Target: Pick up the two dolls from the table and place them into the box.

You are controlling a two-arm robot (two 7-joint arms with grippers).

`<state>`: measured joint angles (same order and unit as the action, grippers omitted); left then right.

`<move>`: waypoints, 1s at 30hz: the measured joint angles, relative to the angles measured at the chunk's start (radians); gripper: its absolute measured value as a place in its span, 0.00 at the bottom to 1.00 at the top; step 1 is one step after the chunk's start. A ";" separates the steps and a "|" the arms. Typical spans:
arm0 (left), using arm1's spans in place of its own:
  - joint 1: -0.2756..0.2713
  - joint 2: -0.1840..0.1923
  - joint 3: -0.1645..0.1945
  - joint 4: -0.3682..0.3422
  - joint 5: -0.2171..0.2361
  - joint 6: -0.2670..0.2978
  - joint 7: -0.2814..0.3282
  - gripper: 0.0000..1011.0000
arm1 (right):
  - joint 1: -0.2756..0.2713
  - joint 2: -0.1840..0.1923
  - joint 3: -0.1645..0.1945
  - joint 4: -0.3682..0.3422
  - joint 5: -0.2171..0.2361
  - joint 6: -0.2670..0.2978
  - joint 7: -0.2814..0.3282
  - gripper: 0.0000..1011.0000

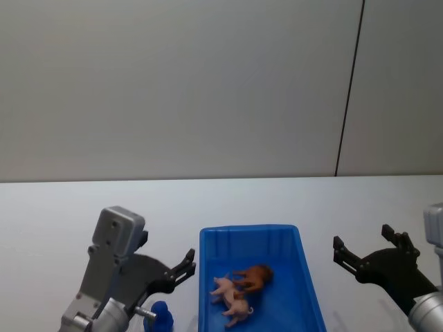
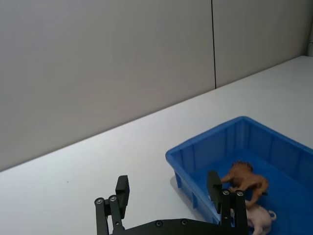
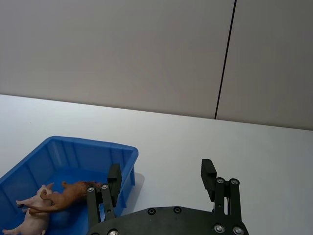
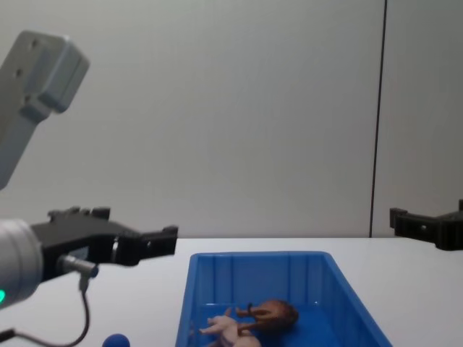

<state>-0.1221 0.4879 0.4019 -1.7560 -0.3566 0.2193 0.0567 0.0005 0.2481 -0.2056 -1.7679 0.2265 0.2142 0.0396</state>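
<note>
Both dolls lie inside the box (image 1: 252, 238), on its floor toward the near half. The reddish-brown doll (image 1: 253, 276) sits slightly farther back and to the right; the pale pink doll (image 1: 232, 297) lies just nearer and to the left, touching it, thin limbs splayed. From the chest view the brown doll (image 4: 273, 313) is rounded and low, the pink doll (image 4: 226, 327) against its near-left side. The blue box stands on the white table (image 1: 69, 207), long axis running near to far, ribbed sloping walls, thick rim; its near end is cut off by the frame edge. Left gripper (image 1: 188, 261) hovers just left of the box, above the table, fingers spread apart and empty; in its wrist view the two black fingers (image 2: 122, 191) stand wide, with the box corner and dolls behind the right-hand one. Right gripper (image 1: 367, 247) hovers to the right of the box, well clear of the rim, fingers likewise parted and holding nothing; its wrist view shows the fingers (image 3: 209, 174) apart with bare table between them. A small blue rounded object (image 1: 162, 318) sits at the near edge by the left arm; cannot tell what it is. Plain grey wall (image 1: 173, 83) behind, with one dark vertical seam on the right.
</note>
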 joint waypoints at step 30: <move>0.050 0.016 -0.023 0.110 -0.122 0.024 -0.058 0.99 | -0.002 0.001 0.001 -0.002 0.001 -0.001 -0.003 0.99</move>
<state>-0.0717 0.5041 0.3789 -1.6461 -0.4783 0.2429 -0.0017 -0.0017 0.2495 -0.2046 -1.7699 0.2278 0.2134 0.0362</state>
